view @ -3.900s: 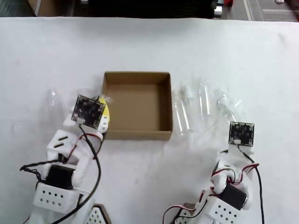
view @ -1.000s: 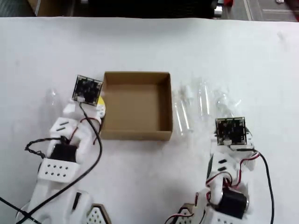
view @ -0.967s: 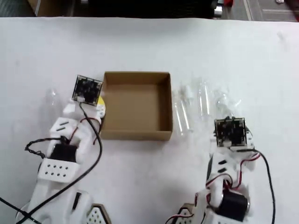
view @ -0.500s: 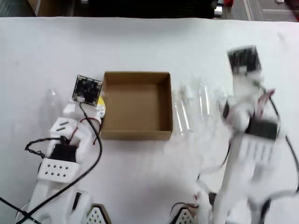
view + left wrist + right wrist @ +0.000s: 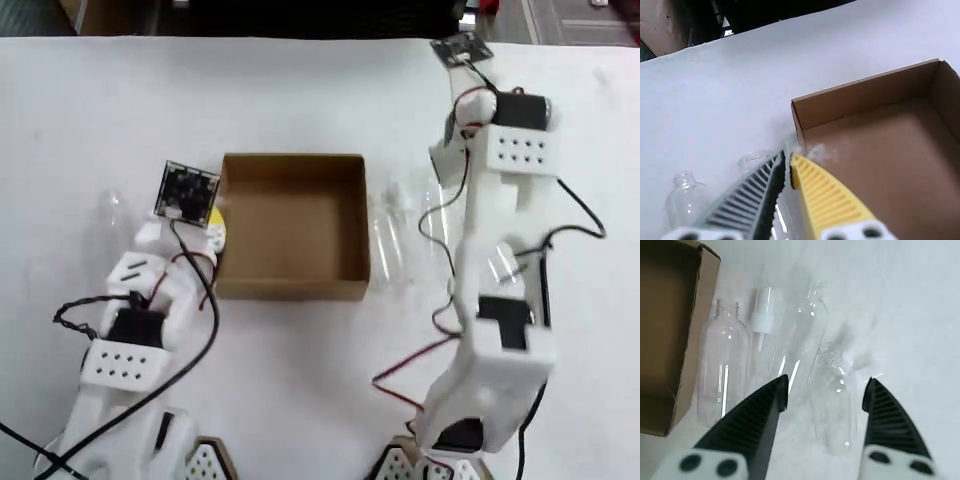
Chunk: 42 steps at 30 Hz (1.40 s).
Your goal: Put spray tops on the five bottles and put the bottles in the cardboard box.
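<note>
Your left gripper (image 5: 788,159) rests low on the white table (image 5: 300,90), with its tips at the outer side wall of the cardboard box (image 5: 290,288). Its grey and yellow fingers are drawn together to a narrow slit, and you cannot tell whether anything is pinched there. Two clear bottles lie just beyond those fingers on the same side of the box, the nearer bottle (image 5: 752,161) close to the tips and the outer bottle (image 5: 684,197) farther from the box, its neck uncapped. The box stands open in the middle of the table, its floor bare. Your right arm (image 5: 495,230) stretches out across the table on the other side of the box. Your right gripper (image 5: 824,385) is spread wide above a group of clear bottles. One uncapped bottle (image 5: 832,400) lies between its two black fingers, a second bottle (image 5: 722,370) lies just beside the box wall, and a third bottle (image 5: 802,335) lies between these two. A white spray top (image 5: 761,320) lies between the second and third bottles.
</note>
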Tool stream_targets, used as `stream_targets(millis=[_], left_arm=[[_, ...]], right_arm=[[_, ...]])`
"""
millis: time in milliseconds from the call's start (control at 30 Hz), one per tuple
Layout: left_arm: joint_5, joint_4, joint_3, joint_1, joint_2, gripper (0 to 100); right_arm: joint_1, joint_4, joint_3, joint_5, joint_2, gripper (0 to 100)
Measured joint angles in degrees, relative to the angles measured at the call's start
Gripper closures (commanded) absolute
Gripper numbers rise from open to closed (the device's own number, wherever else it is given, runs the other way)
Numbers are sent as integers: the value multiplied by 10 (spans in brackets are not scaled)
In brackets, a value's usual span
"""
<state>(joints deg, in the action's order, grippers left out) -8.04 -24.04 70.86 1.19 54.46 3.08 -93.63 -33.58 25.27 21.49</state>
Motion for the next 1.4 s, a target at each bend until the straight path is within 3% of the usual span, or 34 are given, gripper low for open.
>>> stream_targets(millis=[267,367,567,800,1400], left_arm=[[0,0,0,0,0,973],[0,0,0,0,0,973],[0,0,0,0,0,973],[0,0,0,0,0,973],[0,0,0,0,0,973]], right_arm=[[3,-32,-140,4,147,776],[7,-32,-160,42,178,776],[13,-32,-168,96,204,776],[43,-20,-168,101,211,776],[40,-20,-168,101,249,779]])
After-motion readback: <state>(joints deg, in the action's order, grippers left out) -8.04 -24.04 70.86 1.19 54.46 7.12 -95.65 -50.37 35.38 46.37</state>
